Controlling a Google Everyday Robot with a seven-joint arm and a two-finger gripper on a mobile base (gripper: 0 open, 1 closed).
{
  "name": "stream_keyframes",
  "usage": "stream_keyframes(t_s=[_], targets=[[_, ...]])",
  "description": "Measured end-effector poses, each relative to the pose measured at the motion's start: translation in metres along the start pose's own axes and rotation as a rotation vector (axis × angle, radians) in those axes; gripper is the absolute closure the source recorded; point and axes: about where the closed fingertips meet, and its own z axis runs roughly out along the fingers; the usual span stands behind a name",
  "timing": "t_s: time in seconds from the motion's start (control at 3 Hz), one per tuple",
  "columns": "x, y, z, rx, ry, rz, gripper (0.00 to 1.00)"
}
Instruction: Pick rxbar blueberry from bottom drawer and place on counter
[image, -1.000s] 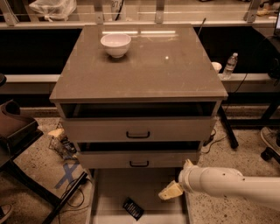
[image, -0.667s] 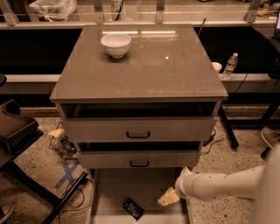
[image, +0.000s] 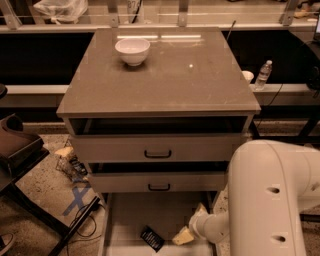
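A bowl (image: 132, 50) sits on the counter (image: 200, 85). The bottom drawer (image: 125, 220) stands open, so the gripper (image: 188, 225), fingers apart and empty, can reach the bar (image: 152, 238) just beside it on the drawer floor.

Glossy smooth counter (image: 165, 80), shiny bowl (image: 132, 51), matt jaws over bottom drawer (image: 130, 220)

Glossy grey-brown counter (image: 165, 80), flat and square, overhanging the drawers. Carries one white bowl (image: 132, 51), upright, toward the back left corner. Below, bottom drawer (image: 125, 220) pulled out, with a pale flat bottom. Holds the rxbar (image: 152, 238), dark, lying flat and askew near the front middle. Just right of the bar, the gripper (image: 184, 235), low over the drawer. Speckled floor (image: 35, 200) left of the cabinet, with a blue tape cross (image: 76, 199) and cables (image: 87, 220).
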Motion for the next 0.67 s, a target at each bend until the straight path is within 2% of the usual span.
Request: stream_keyframes(t_s=[0.33, 0.67], targets=[[0.0255, 0.0184, 0.0233, -0.032, 0.023, 0.024, 0.00], [0.0260, 0.0191, 0.0229, -0.033, 0.024, 0.024, 0.00]])
